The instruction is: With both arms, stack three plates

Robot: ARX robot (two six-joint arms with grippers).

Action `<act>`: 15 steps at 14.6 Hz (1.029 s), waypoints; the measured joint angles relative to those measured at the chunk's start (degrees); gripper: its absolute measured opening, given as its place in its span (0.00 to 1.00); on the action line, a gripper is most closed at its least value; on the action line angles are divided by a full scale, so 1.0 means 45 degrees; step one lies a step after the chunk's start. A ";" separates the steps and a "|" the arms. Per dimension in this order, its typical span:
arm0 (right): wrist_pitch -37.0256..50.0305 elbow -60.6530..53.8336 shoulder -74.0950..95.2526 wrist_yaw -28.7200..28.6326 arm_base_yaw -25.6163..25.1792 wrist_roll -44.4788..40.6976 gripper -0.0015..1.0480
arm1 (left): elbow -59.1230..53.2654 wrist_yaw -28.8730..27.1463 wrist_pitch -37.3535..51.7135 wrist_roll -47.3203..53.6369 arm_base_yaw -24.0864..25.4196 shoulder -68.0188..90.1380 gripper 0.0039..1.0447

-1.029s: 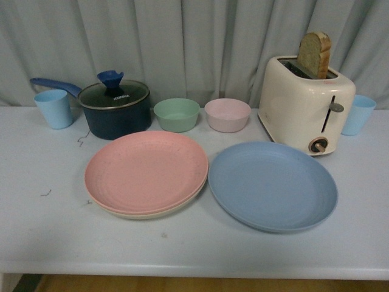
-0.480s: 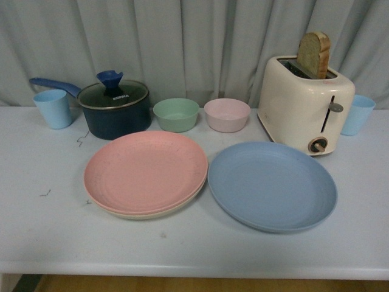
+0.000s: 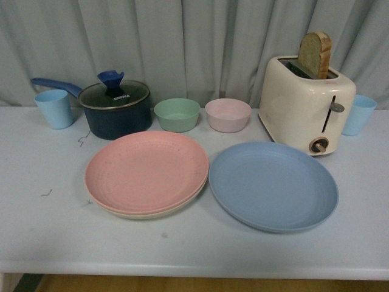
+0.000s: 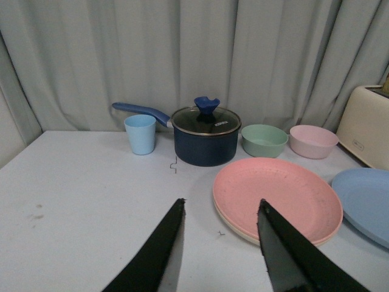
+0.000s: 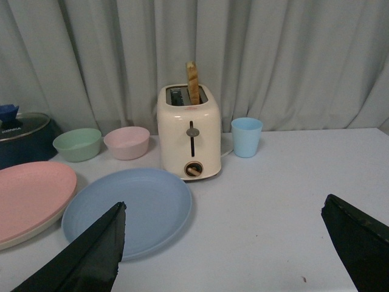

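The plates have not shifted over the last second; the pink plate (image 3: 146, 171) sits on the cream plate (image 3: 152, 215), of which only the rim shows; the blue plate (image 3: 273, 185) lies alone on the table (image 3: 194, 252) just beside them, in front of the toaster (image 3: 304, 103); so, by my judgement, two are stacked and one remains. Neither arm shows in the front view; the left tool (image 4: 222, 201) is spread apart and empty; the right tool (image 5: 223, 210) gapes wider, empty too. All three plates look matte, shallow and faintly ringed.
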 joint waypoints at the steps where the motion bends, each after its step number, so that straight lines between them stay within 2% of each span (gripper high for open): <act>1: 0.0000 0.0000 0.0000 0.0000 0.0000 -0.0005 0.94 | 0.0000 0.0000 0.0000 0.0000 0.0000 0.0000 0.49; 2: 0.0078 -0.0005 0.0015 -0.0092 -0.0019 0.0005 0.94 | 0.0000 0.0000 0.0000 0.0000 0.0000 0.0000 0.61; 3: 0.3385 -0.0112 0.1447 -0.3385 -0.1331 0.0792 0.94 | 0.0000 -0.0019 -0.0005 0.0000 0.0000 0.0000 0.71; 4: 0.7227 -0.0136 0.4299 -0.6887 -0.3152 0.2011 0.94 | 0.0000 0.0015 0.0024 0.0010 0.0005 0.0000 0.83; 5: 1.1239 -0.0117 0.7990 -0.9447 -0.3483 0.2934 0.94 | 0.0000 0.0010 -0.0010 0.0024 0.0000 0.0000 0.95; 6: 1.4071 -0.0010 1.1487 -1.0001 -0.3317 0.3366 0.94 | 0.0000 -0.0005 -0.0010 0.0024 0.0000 0.0000 0.93; 7: 1.5849 0.0510 1.5271 -0.8864 -0.3332 0.3648 0.94 | 0.0000 -0.0005 0.0000 0.0024 0.0010 0.0000 0.94; 9: 1.6383 0.3619 1.9977 -0.5906 -0.2929 0.4012 0.94 | 0.0000 0.0000 0.0000 0.0024 0.0010 0.0000 0.94; 13: 0.9904 0.8320 2.2867 -0.0423 -0.0291 0.4041 0.94 | 0.0000 0.0000 0.0000 0.0024 0.0010 0.0000 0.94; 15: 0.7417 0.9870 2.3848 0.0860 0.0719 0.4755 0.94 | 0.0000 0.0000 0.0000 0.0024 0.0010 0.0000 0.94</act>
